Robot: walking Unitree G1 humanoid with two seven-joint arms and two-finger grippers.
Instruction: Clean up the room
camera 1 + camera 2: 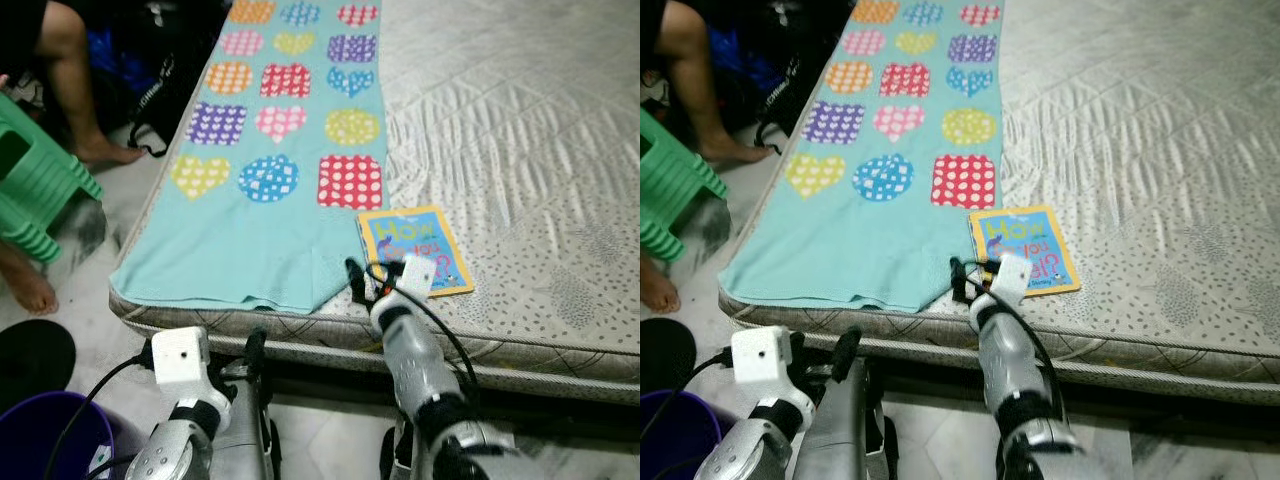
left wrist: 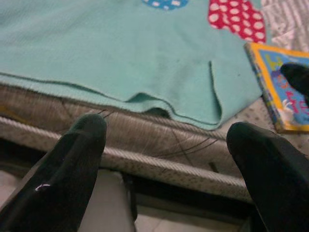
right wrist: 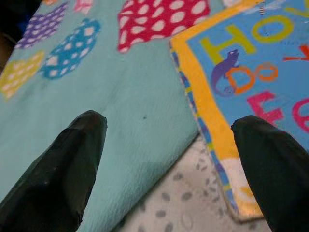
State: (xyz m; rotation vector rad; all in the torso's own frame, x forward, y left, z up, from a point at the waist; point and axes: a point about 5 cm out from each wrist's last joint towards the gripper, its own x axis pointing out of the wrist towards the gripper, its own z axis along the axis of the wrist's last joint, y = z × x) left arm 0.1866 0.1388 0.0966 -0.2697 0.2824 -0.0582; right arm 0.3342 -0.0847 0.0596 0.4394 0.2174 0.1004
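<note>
Left eye view: the right claw [image 1: 362, 283] is over the mattress [image 1: 520, 150] edge at the near corner of the book [image 1: 415, 250], which lies flat beside the teal blanket [image 1: 255, 200]. The left claw [image 1: 255, 350] is held up in front of the mattress edge. Left wrist view: fingers spread wide, empty. Right wrist view: fingers [image 3: 72, 159] spread wide, straddling the book's yellow border and the blanket; nothing held. Judged step: approach to the book. Next move calls for advancing and closing on its edge.

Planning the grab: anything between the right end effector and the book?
Nothing; in the right wrist view the open right end effector hovers over the book edge and teal blanket.
</note>
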